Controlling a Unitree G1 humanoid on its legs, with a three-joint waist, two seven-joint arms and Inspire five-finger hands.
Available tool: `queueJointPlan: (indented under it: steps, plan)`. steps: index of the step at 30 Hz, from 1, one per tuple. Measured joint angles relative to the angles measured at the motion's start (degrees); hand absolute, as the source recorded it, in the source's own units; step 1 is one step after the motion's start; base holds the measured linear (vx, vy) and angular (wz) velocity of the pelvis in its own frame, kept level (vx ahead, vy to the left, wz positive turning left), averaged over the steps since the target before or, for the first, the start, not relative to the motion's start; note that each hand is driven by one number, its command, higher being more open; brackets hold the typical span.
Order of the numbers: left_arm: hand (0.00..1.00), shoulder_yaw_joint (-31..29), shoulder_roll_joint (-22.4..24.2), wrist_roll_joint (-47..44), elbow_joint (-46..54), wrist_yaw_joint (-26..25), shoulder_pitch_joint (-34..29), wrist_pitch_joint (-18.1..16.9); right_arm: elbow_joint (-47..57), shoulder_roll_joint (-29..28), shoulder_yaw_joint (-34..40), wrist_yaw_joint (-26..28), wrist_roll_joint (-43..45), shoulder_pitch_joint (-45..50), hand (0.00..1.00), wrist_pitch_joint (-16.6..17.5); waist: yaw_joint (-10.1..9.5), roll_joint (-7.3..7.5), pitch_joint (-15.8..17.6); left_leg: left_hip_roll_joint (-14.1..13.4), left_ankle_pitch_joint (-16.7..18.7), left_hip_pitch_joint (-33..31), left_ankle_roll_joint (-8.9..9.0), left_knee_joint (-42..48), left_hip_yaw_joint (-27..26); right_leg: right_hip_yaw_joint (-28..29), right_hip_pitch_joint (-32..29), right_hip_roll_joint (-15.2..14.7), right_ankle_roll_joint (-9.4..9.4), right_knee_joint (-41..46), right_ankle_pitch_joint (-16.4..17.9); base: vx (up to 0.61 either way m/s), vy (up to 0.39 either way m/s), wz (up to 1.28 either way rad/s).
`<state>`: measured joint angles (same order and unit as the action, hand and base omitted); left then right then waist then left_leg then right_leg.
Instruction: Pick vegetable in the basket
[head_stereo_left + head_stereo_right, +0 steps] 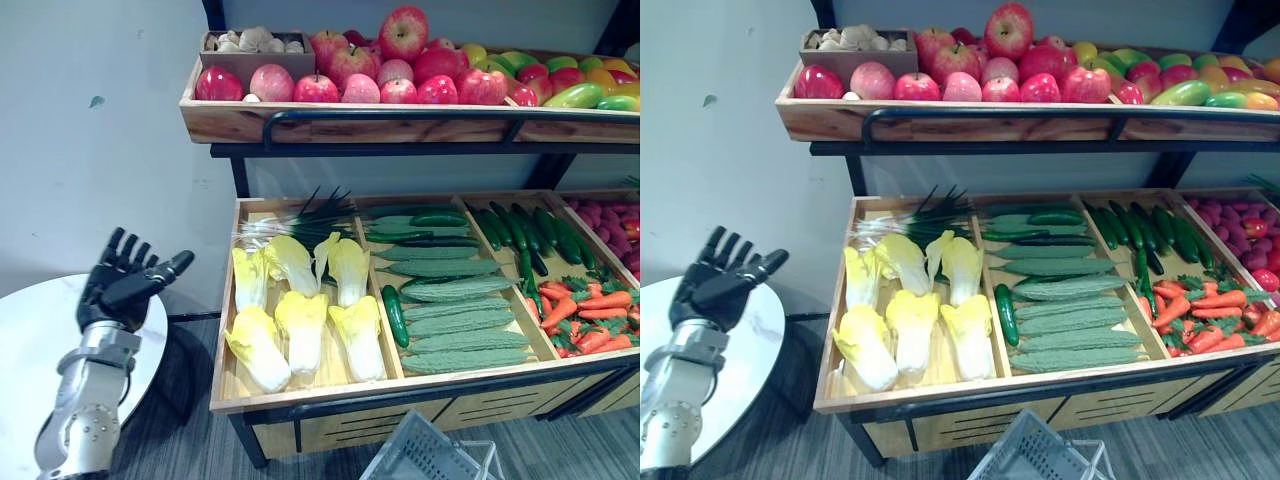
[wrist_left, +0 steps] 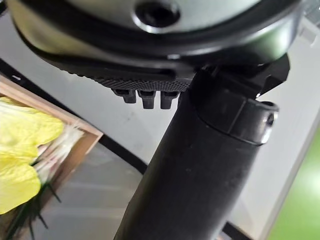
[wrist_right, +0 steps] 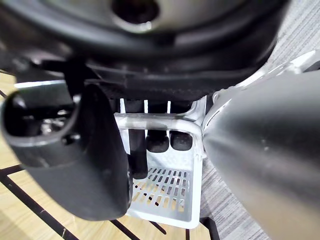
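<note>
While the left hand (image 1: 120, 285) hangs raised over a round white table (image 1: 30, 330), we see its fingers spread straight and its thumb standing out to the side, with nothing in its hold. The vegetables lie well apart from it, off to its right, in a slanted wooden crate (image 1: 330, 395) split into compartments.

Closest to this hand is the compartment of pale yellow cabbages (image 1: 300, 325), with a bundle of leeks (image 1: 290, 222) lying across the back, beyond them. One compartment farther from the hand lie long ridged green gourds (image 1: 455, 320), and a single dark cucumber (image 1: 395, 315) rests against the divider on the side nearer the hand. Farther still are more dark cucumbers (image 1: 520, 235), and the carrots (image 1: 590, 320) are heaped in front of them. Above the crate, higher than the hand's fingertips, a wooden shelf (image 1: 350, 122) carries red apples (image 1: 400, 60).

In its own wrist view, the right hand (image 3: 80, 160) shows its fingers (image 3: 157, 142) curled round the handle (image 3: 150, 120) of a white slatted basket (image 3: 165, 195), with the thumb in front of it. The basket hangs directly below the palm. From the head views, we find the same basket low down before the crate's front edge, far to the right of the left hand and lower than it. None of the vegetables touches either hand.
</note>
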<state>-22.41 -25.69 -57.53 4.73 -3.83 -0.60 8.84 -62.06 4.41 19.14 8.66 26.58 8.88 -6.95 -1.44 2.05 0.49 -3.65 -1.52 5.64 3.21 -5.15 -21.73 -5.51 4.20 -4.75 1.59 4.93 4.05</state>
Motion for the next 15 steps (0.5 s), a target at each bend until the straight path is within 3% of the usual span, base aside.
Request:
queueJointPlan:
  steps: [7, 11, 15]
  plan:
    - [1.00, 7.01, 2.26, 5.74, 0.33, 0.67, -0.04, 6.24, 0.44, 0.01, -0.41, -0.10, -0.01, 0.92, 0.00, -0.75, -0.92, -1.05, -1.61, -2.30, -0.26, 0.49, 0.46, 0.00, -1.18, 1.82, -0.04, 2.22, -0.32, 0.95, -0.21, -0.01, -0.049, 0.00]
    - [1.00, 11.13, 4.65, 11.46, 0.28, 3.09, -0.04, 9.44, 1.12, 1.04, -2.59, -0.10, 0.02, 0.89, 0.00, -0.58, -0.90, -2.58, -1.52, -2.68, -0.48, -0.10, 0.82, -0.02, -2.12, 3.81, -1.07, 2.66, -0.32, 0.56, -0.21, -0.09, -0.041, -0.17]
    - [1.00, 14.28, 4.64, 18.45, -1.66, 6.49, 0.58, 9.99, 1.67, 1.21, -3.68, -0.12, 0.00, 0.83, 0.00, -0.24, -0.61, -2.87, -1.30, -2.81, -0.58, -0.43, 0.89, -0.32, -3.32, 4.86, -1.68, 2.86, -0.32, -0.23, -0.21, -0.12, -0.023, -0.21]
